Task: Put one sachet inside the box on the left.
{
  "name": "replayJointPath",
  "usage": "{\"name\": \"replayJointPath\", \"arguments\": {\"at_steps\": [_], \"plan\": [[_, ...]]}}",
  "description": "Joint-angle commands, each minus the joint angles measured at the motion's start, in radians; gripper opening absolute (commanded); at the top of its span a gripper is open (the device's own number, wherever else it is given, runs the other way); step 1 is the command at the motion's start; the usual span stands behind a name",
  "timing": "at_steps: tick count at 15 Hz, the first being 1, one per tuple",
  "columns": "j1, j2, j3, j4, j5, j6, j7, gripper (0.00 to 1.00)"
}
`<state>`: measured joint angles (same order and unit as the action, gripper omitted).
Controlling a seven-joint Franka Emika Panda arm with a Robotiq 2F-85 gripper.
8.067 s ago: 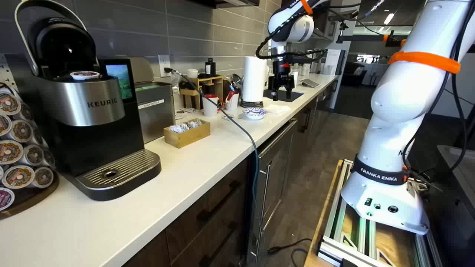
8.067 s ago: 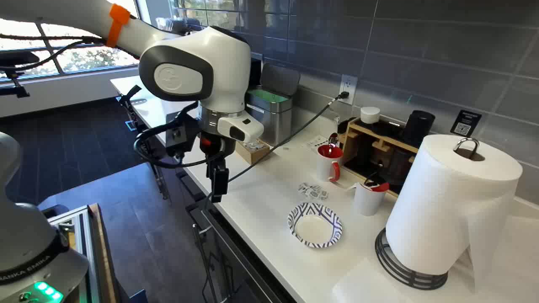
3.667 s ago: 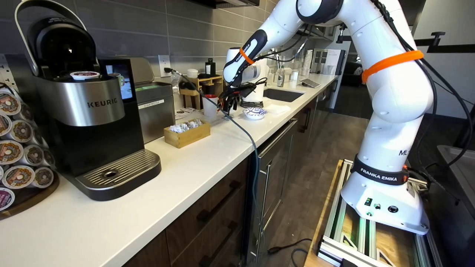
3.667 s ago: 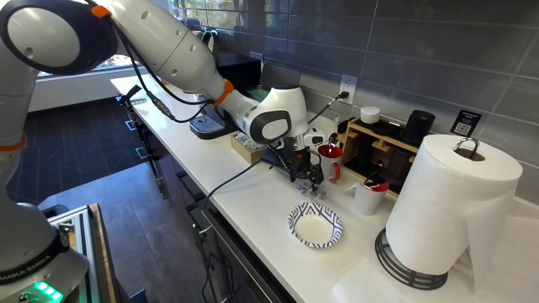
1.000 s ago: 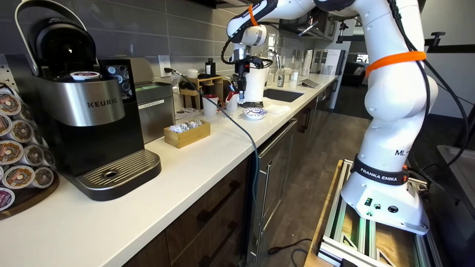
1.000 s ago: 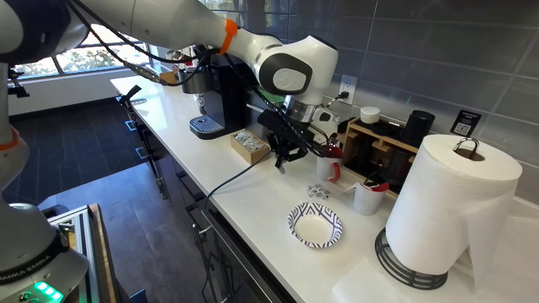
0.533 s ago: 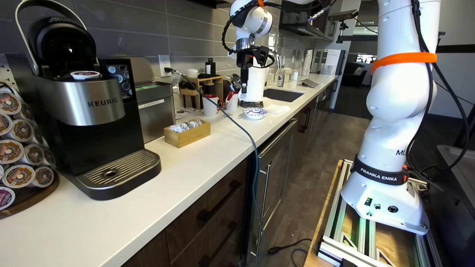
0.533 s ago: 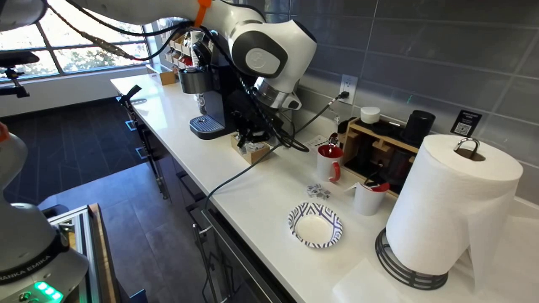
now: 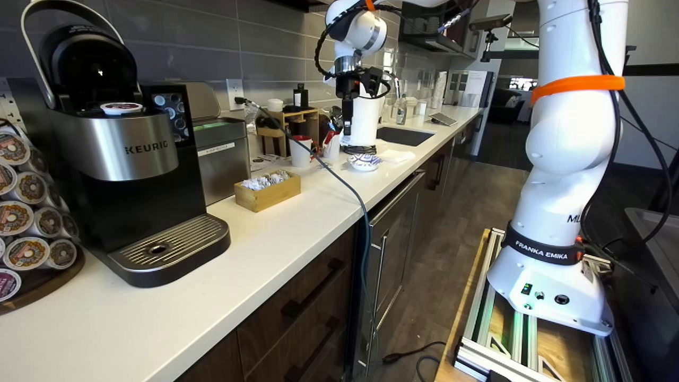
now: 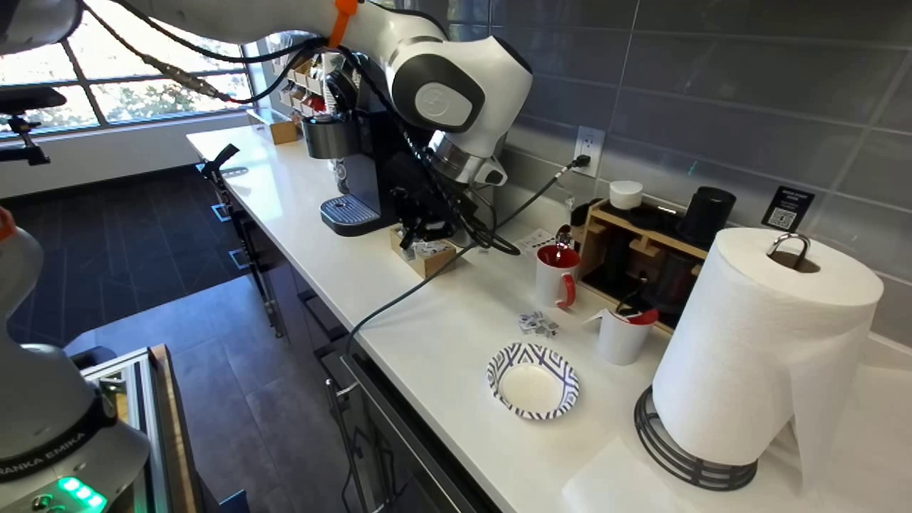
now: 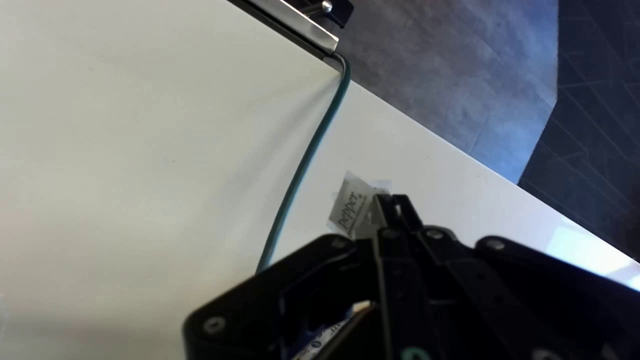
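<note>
The tan box point(image 9: 268, 192), full of pale packets, stands on the counter beside the coffee machine. In an exterior view my gripper point(image 10: 407, 241) partly covers that box point(image 10: 429, 264) in the picture; in an exterior view my gripper point(image 9: 347, 130) hangs above the counter, apart from the box. The wrist view shows a sachet point(image 11: 350, 204) printed "pepper" at the tips of the gripper point(image 11: 392, 198), which is shut on it. Bare counter shows beneath the sachet. Several loose sachets point(image 10: 538, 324) lie by the patterned bowl.
A cable point(image 9: 339, 178) slants over the counter close to the box. The coffee machine point(image 9: 154, 159) and a metal bin point(image 9: 225, 154) flank it. A red-lined mug point(image 10: 556, 276), a patterned bowl point(image 10: 533, 381) and a paper towel roll point(image 10: 762, 349) stand farther along.
My gripper has gone down to the loose sachets, come up shut on one, and travelled across toward the box. Over the last half second it has barely moved.
</note>
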<state>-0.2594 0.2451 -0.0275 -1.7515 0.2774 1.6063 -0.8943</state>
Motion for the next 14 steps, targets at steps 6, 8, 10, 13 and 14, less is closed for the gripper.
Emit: {"name": "replayJointPath", "arguments": {"at_steps": [6, 8, 10, 13, 14], "plan": [[0.094, -0.08, 0.003, -0.144, 0.147, 0.02, 0.153, 0.01], [0.108, -0.083, 0.008, -0.164, 0.212, 0.032, 0.204, 0.01], [0.123, -0.091, 0.012, -0.189, 0.274, 0.07, 0.254, 0.01], [0.152, -0.093, 0.026, -0.211, 0.325, 0.157, 0.289, 0.01], [0.16, -0.091, 0.031, -0.21, 0.31, 0.169, 0.26, 0.01]]}}
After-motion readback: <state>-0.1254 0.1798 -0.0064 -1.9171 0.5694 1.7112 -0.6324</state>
